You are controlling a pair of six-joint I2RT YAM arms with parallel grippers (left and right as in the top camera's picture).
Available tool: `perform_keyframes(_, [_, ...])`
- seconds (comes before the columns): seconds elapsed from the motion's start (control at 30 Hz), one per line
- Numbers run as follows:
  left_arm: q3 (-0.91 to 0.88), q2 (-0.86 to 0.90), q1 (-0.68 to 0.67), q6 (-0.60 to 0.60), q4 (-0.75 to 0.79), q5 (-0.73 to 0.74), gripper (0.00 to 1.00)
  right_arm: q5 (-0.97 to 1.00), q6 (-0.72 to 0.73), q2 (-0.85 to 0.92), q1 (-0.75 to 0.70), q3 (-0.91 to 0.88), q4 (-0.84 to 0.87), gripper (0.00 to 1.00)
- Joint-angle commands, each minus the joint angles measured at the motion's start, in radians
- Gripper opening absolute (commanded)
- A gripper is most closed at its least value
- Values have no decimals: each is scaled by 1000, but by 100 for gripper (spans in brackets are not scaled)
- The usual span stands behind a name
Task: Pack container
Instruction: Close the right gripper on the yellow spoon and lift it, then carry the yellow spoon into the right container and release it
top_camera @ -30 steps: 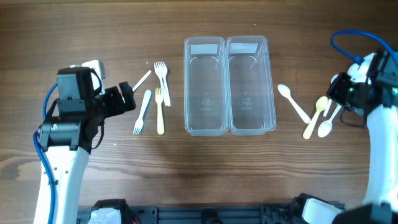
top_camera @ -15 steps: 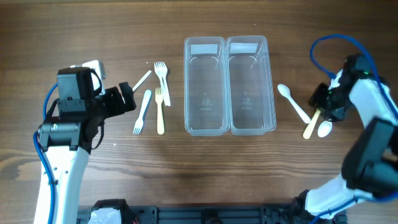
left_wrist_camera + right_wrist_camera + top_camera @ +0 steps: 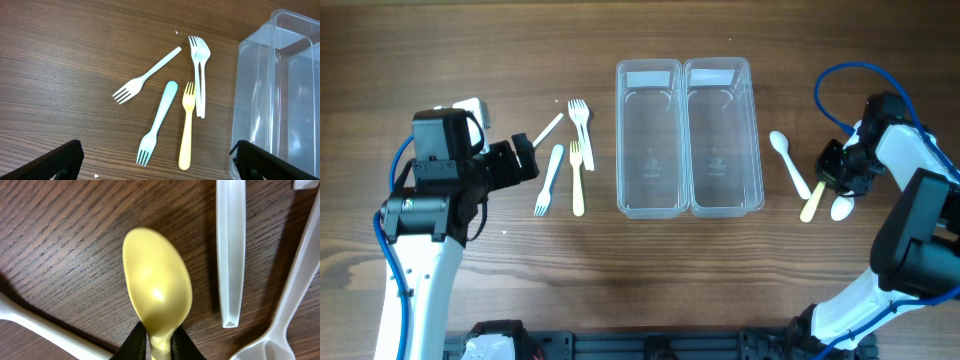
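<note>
Two clear plastic containers (image 3: 648, 190) (image 3: 724, 195) stand side by side at the table's middle, both empty. Left of them lie several forks: three white (image 3: 582, 125) (image 3: 548, 130), one yellow (image 3: 577, 178), one light blue (image 3: 549, 180). My left gripper (image 3: 525, 160) is open and empty beside them; in the left wrist view (image 3: 157, 162) the forks lie ahead of it. My right gripper (image 3: 840, 172) is shut on the neck of a yellow spoon (image 3: 811, 203), down at the table. The right wrist view shows the spoon's neck pinched between the fingers (image 3: 159, 347).
A white spoon (image 3: 788, 160) lies between the right container and the yellow spoon. Another white spoon (image 3: 842, 208) lies by the right gripper. White utensil handles (image 3: 230, 250) (image 3: 297, 275) lie close beside the yellow spoon. The left container's wall (image 3: 280, 90) is right of the forks.
My right arm has swung in toward the spoons and its gripper has closed on the yellow spoon, which has shifted slightly left. The left arm has not moved.
</note>
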Motion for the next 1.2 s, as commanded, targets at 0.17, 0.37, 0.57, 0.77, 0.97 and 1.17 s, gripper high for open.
perform_keyframes(0.17, [17, 1, 6, 16, 0, -3, 100, 0, 6, -43, 3, 2, -50, 6])
perform_keyframes(0.37, [17, 1, 6, 16, 0, -3, 100, -37, 5, -343, 22, 39, -91, 4])
perform_keyframes(0.57, [17, 1, 6, 16, 0, -3, 100, -230, -8, -563, 94, 39, -104, 4])
perform_keyframes(0.77, [17, 1, 6, 16, -2, -2, 100, -286, -44, -588, 315, 39, -19, 4])
perform_keyframes(0.97, [17, 1, 6, 16, -12, -3, 100, -205, -47, -410, 474, 38, 135, 4])
perform_keyframes(1.17, [17, 1, 6, 16, -12, -3, 100, -261, -45, -233, 518, 38, 150, 12])
